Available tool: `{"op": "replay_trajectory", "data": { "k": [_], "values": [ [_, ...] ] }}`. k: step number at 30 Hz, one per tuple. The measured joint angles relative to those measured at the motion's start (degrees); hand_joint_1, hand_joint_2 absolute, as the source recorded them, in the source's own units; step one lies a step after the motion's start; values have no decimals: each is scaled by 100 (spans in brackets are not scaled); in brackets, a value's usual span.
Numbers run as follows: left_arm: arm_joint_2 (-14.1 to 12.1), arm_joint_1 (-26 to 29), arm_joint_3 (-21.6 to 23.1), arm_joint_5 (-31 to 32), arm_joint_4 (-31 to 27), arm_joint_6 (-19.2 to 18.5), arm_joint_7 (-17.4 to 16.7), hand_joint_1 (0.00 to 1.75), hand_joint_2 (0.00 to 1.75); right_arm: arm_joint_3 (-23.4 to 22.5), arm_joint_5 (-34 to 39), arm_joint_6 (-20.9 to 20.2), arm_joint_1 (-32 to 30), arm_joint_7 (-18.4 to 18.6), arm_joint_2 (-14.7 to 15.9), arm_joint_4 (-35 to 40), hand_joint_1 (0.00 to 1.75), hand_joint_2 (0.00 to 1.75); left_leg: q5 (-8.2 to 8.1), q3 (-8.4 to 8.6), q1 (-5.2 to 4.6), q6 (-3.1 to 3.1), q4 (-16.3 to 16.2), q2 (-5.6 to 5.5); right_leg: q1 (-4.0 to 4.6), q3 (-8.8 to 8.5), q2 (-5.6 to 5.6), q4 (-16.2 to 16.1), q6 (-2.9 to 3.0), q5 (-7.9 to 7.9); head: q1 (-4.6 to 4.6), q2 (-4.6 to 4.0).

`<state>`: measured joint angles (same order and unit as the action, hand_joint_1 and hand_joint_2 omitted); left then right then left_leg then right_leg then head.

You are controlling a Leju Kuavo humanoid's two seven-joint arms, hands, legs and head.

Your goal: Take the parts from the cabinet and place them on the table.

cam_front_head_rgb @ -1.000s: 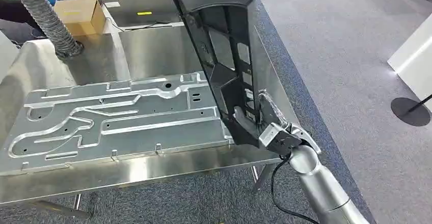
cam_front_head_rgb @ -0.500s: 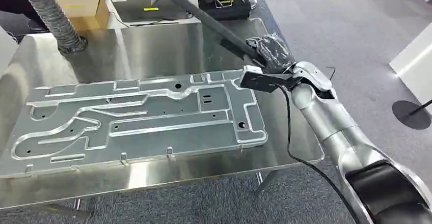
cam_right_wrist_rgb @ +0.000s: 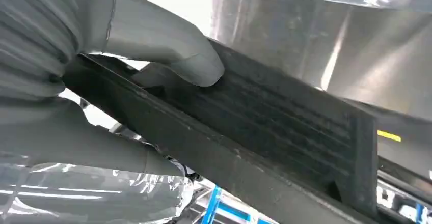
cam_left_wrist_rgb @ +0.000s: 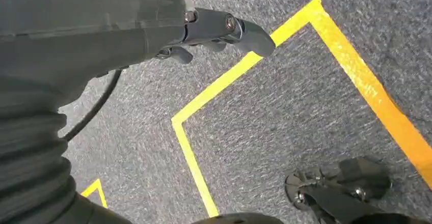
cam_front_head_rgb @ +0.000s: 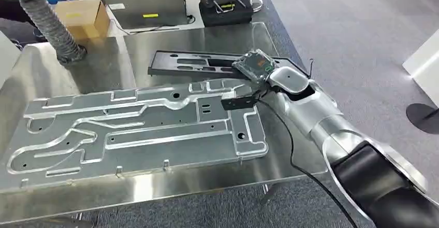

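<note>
A long black plastic part (cam_front_head_rgb: 191,63) is held above the steel table (cam_front_head_rgb: 155,41), just behind a large stamped metal panel (cam_front_head_rgb: 140,127). My right hand (cam_front_head_rgb: 253,65) grips the part's right end; in the right wrist view the grey thumb (cam_right_wrist_rgb: 168,51) presses on the ribbed black part (cam_right_wrist_rgb: 285,132), with the fingers under it. My left hand (cam_left_wrist_rgb: 219,28) hangs over grey carpet marked with yellow tape, fingers loosely extended, holding nothing.
At the table's back stand a cardboard box (cam_front_head_rgb: 83,13), a ribbed grey hose (cam_front_head_rgb: 52,26), a laptop (cam_front_head_rgb: 145,8) and a black device (cam_front_head_rgb: 226,5). On the carpet to the right sit a round black stand base (cam_front_head_rgb: 424,116) and a white panel (cam_front_head_rgb: 424,57).
The black part has swung down from nearly upright to roughly level above the table behind the metal panel. My right hand moved forward and left with it, still holding it.
</note>
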<state>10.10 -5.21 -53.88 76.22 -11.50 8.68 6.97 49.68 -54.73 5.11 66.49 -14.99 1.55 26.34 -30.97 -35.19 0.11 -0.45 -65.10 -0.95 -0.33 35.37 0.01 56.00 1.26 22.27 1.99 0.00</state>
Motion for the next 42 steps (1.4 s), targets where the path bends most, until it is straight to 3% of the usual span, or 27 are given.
{"op": "replay_trajectory", "data": {
  "k": [2, 3, 4, 7, 8, 9, 12, 14, 15, 16, 17, 18, 19, 20, 22, 23, 26, 27, 28, 29, 32, 33, 34, 35, 37, 38, 42],
  "values": [
    [-7, -2, 0, 22, 0, 44, -50, 0, 175, 128, -26, 48, -59, -5, -139, -138, 175, 175, -309, -511, 13, -48, -898, 3, 4, -15, 3, 9, 18, 30, 0, 0],
    [-7, -1, 0, 53, 0, 74, -83, 0, 175, 176, -48, 68, -115, -13, -192, -201, 175, 175, -267, -654, 20, -66, -1069, 4, 1, -28, 14, 15, 8, 47, 0, 0],
    [-7, 7, 0, 57, 0, 87, -94, 0, 175, 220, -63, 68, -172, -11, -233, -240, 175, 175, -74, -636, 32, -79, -915, 10, -4, -51, 21, 32, -4, 71, 0, 0],
    [-7, 11, 2, 105, 0, 125, -133, 0, 175, 288, -74, 72, -218, 0, -336, -336, 175, 175, 766, -91, 94, -125, 515, 49, -16, -61, 29, 175, -88, 202, 0, 0],
    [-4, 8, 4, 116, 2, 125, -140, 0, 175, 299, -74, 81, -209, 2, -347, -358, 0, 0, 635, -30, 63, -117, 574, 44, 22, -18, 36, 218, -122, 225, 0, 0],
    [-2, 2, 9, 138, 2, 131, -159, 0, 175, 321, -74, 85, -210, 15, -389, -386, 0, 0, 662, -53, 86, -7, 599, 35, 33, 13, 45, 256, -137, 226, -2, 2],
    [15, -1, 26, 221, 2, 168, -253, 0, 175, 336, -68, 77, -217, -9, -448, -439, 0, 0, 665, -45, 64, 91, 607, 32, 21, 1, 43, 250, -190, 237, 0, 2],
    [22, -17, 52, 225, 2, 175, -284, 0, 175, 347, -48, 61, -208, -15, -472, -461, 0, 0, 663, -18, 83, 157, 622, 42, 3, 108, 27, 534, -243, 454, -2, 2],
    [22, -27, 52, 199, 2, 175, -293, 0, 175, 350, -35, 57, -190, -15, -494, -472, 0, 0, 662, -19, 82, 171, 622, 44, -4, 297, 25, 919, -266, 656, -2, 2],
    [24, -33, 52, 160, 2, 175, -302, 0, 0, 350, -15, 52, -184, -15, -520, -485, 0, 0, 657, -20, 76, 180, 622, 49, -7, 545, 24, 1429, -282, 878, -2, 2],
    [24, -35, 52, 133, 2, 173, -310, 0, 0, 350, -6, 41, -189, -15, -529, -505, 0, 0, 653, -19, 68, 187, 621, 50, -5, 795, 22, 1931, -285, 1052, -2, 2],
    [24, -35, 50, 112, 2, 153, -306, 0, 0, 352, 0, 39, -200, -20, -555, -516, 0, 0, 649, -14, 64, 192, 621, 49, -5, 923, 23, 2159, -279, 1054, -2, 2],
    [22, -33, 50, 107, 2, 133, -297, 0, 0, 354, 7, 39, -202, -22, -579, -528, 0, 0, 648, -4, 57, 194, 621, 45, -3, 897, 23, 2070, -259, 934, -2, 0],
    [22, -34, 50, 98, 2, 122, -284, 0, 0, 356, 9, 42, -195, -22, -583, -538, 0, 0, 645, 10, 46, 197, 621, 34, 2, 739, 24, 1738, -224, 717, -2, 2],
    [24, -39, 48, 65, 2, 109, -243, 0, 0, 356, 37, 50, -156, -35, -612, -542, 0, 0, 632, 49, 16, 193, 623, 24, 47, 174, 22, 593, -92, 184, -2, 0],
    [39, -39, 48, 57, 2, 83, -212, 0, 0, 356, 72, 59, -132, -55, -612, -542, 0, 0, 626, 48, 6, 182, 629, 24, 76, 26, 11, 313, -38, 243, -2, 2],
    [39, -29, 44, 50, 2, 48, -183, 0, 0, 354, 226, 70, -117, -171, -636, -544, 0, 0, 622, 45, 21, 89, 651, 42, 110, 39, 5, 262, -48, 205, -2, 0],
    [44, -36, 42, 46, 2, 33, -164, 0, 0, 319, 309, 72, -112, -226, -621, -544, 0, 0, 633, 66, 11, 59, 681, 45, 101, 24, 9, 214, -28, 186, 0, 2],
    [42, -48, 42, 37, 2, 29, -146, 0, 0, 277, 398, 72, -110, -293, -616, -533, 0, 0, 595, 62, 6, 36, 653, 52, 3, -52, -8, 107, -30, 127, 0, 2],
    [44, -36, 42, 28, 2, 15, -127, 0, 0, 206, 476, 72, -86, -361, -607, -527, 0, 0, 497, 31, -4, 5, 536, 58, 10, -81, 2, 56, 0, 117, 0, 0],
    [46, -24, 42, 4, 4, -57, -131, 0, 0, 85, 575, 79, 21, -437, -518, -485, 0, 0, -148, -563, 53, -65, -748, 60, 21, -87, -1, 66, 28, 116, 2, 0],
    [44, -15, 42, -17, 4, -72, -127, 0, 0, 35, 597, 59, 73, -429, -438, -457, 0, 0, -221, -725, 61, -86, -1067, 61, 24, -83, -2, 77, 25, 120, 0, 2],
    [44, 2, 28, -61, 4, -74, -114, 0, 0, -11, 603, 39, 175, -407, -343, -424, 0, 0, -129, -758, 68, -101, -1096, 61, 20, -78, -7, 96, 19, 132, 0, 0],
    [44, 16, 9, -81, 4, -79, -96, 0, 0, -63, 621, -8, 302, -387, -267, -387, 0, 0, 67, -646, 73, -109, -842, 64, 14, -78, -2, 116, 1, 146, 0, 0],
    [26, 37, -9, -153, 4, -83, -46, 0, 0, -156, 654, -109, 608, -352, -61, -334, 0, 0, 579, -175, 100, -104, 132, 64, 8, -79, 4, 179, -44, 190, 0, 0],
    [20, 45, -26, -192, 4, -81, -4, 0, 0, -215, 671, -153, 764, -317, 90, -293, 0, 0, 646, -10, 107, -81, 522, 60, 16, -54, -1, 224, -79, 219, 0, 0],
    [22, 74, -103, -275, 4, -135, 53, 0, 0, -521, 1011, -142, 1217, -346, 945, -89, 0, 0, 606, 21, 55, 94, 573, 5, 44, -21, -45, 237, -217, 227, 0, 0]
  ]
}}
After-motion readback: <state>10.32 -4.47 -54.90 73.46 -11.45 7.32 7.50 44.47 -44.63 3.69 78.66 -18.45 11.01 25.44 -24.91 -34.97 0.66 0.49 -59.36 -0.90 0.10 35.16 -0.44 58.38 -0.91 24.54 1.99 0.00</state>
